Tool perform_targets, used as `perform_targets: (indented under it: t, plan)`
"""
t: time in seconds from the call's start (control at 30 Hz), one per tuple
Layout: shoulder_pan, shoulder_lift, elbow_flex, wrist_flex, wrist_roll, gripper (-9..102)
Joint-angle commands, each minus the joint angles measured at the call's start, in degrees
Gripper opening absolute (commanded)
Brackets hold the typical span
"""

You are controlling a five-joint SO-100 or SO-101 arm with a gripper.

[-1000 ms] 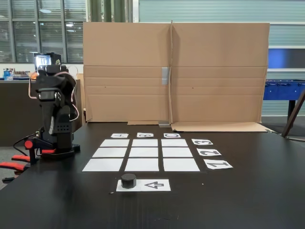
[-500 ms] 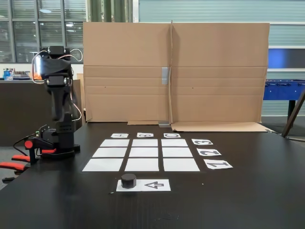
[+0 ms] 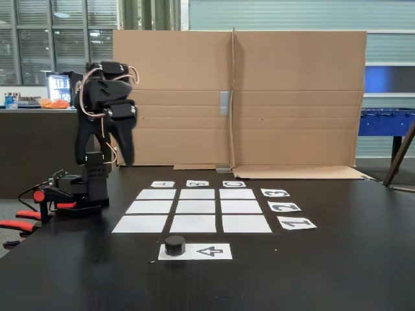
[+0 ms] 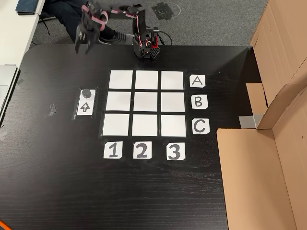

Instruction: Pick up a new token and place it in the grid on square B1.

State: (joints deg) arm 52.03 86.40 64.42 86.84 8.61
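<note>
Fixed view and other view of a black table (image 3: 337, 272) carrying the grid (image 4: 146, 102), a three-by-three array of white paper rectangles. In the other view, labels A, B, C are seen to the right of the grid and labels 1, 2, 3 below it. Square B1 (image 4: 116, 101) lies in the left column, middle row of that view; in the fixed view it is the near middle cell (image 3: 194, 223), and it is bare.

The token (image 3: 174, 245), a small black puck, is seen at the lower centre of the fixed view, resting on the left end of the arrow sheet (image 3: 211, 251). In the other view the token (image 4: 86, 92) sits at the top end of that sheet (image 4: 85, 108), left of the grid.

The arm's base (image 3: 81, 194) stands at the left edge of the fixed view. The gripper (image 4: 81, 49) is raised above the table at the upper left of the other view, fingers pointing down, slightly parted, with nothing held or touched; in the fixed view the gripper (image 3: 126, 159) hangs before the cardboard screen (image 3: 292, 97).
</note>
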Motion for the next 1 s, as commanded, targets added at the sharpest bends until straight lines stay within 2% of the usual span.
perform_targets:
  t: [0.0,0.43,0.97]
  plan:
    - [-2.72,-4.22,-5.89,-0.26,0.97,15]
    - [-6.94,-22.06,-16.79,0.18,1.14,19]
    - [-7.38,-33.93,-24.26,0.79,1.67,19]
